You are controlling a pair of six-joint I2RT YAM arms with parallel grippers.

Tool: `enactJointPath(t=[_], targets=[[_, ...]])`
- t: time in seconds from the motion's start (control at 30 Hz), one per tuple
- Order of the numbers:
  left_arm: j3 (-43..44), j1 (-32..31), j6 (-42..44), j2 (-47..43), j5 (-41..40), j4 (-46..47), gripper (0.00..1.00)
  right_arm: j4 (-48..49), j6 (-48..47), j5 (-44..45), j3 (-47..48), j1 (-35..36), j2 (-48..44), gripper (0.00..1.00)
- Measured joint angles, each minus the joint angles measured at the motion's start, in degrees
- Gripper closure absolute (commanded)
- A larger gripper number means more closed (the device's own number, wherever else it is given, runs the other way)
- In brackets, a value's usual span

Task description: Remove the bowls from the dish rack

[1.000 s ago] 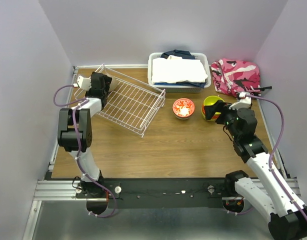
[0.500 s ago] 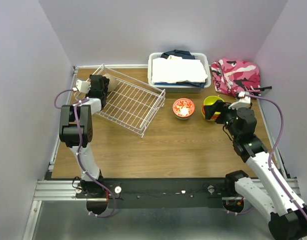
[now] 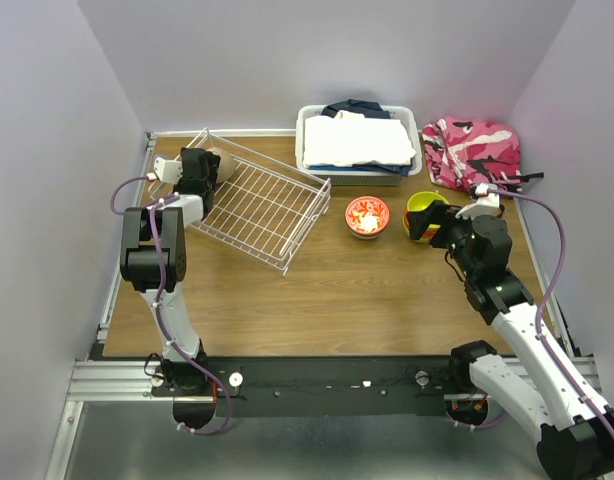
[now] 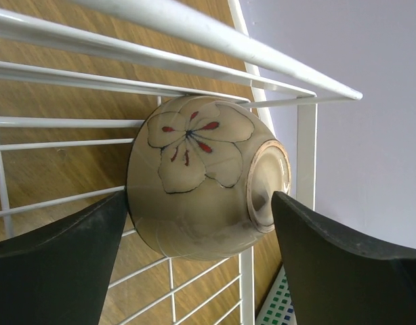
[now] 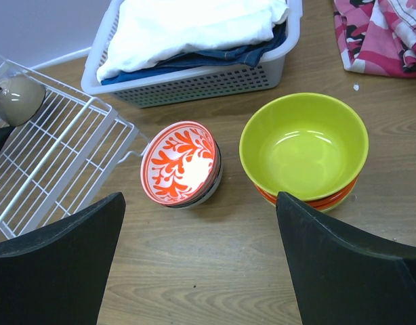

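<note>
The white wire dish rack (image 3: 262, 205) sits tilted at the left back of the table. A taupe bowl (image 4: 194, 183) with a painted flower lies on its side in the rack's far left corner. My left gripper (image 4: 198, 203) is open, with a finger on each side of this bowl. My right gripper (image 5: 201, 196) is open and empty above the table. It hangs in front of a red-patterned bowl (image 5: 179, 162) stacked on a darker bowl, and a lime-yellow bowl (image 5: 303, 145) stacked on orange ones. The rest of the rack looks empty.
A white plastic bin (image 3: 357, 145) of folded cloth stands at the back centre. A pink camouflage cloth (image 3: 472, 150) lies at the back right. The two bowl stacks stand on the table between the rack and the right arm. Walls close in on the left and right.
My left gripper has shifted slightly at the rack's far corner, around the taupe bowl. The right arm and the bowl stacks have not moved.
</note>
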Motion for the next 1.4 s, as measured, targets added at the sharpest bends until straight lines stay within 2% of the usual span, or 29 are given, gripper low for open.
enactJointPath(t=[0.37,0.7,0.87,1.17,1.4], targets=[[-0.13,0.39,-0.85,-0.04,0.79,0.61,0.45,0.11,0.0,0.0,-0.15,0.0,0.0,0.0],[-2.23,0.46,0.13,-3.3,1.11,-0.76,0.58,0.5,0.0,-0.04,-0.28,0.0,-0.13,0.0],[-2.91,0.44,2.16,-5.57,1.25,-2.69,0.68,0.87,0.0,-0.07,-0.28,0.0,-0.2,0.0],[-3.45,0.44,7.91,-9.6,1.22,-6.03,0.7,0.9,0.0,-0.63,-0.28,0.37,-0.52,0.0],[-3.3,0.46,17.22,-11.63,1.22,-9.27,0.7,0.87,0.0,-1.38,-0.28,0.37,-0.5,0.0]])
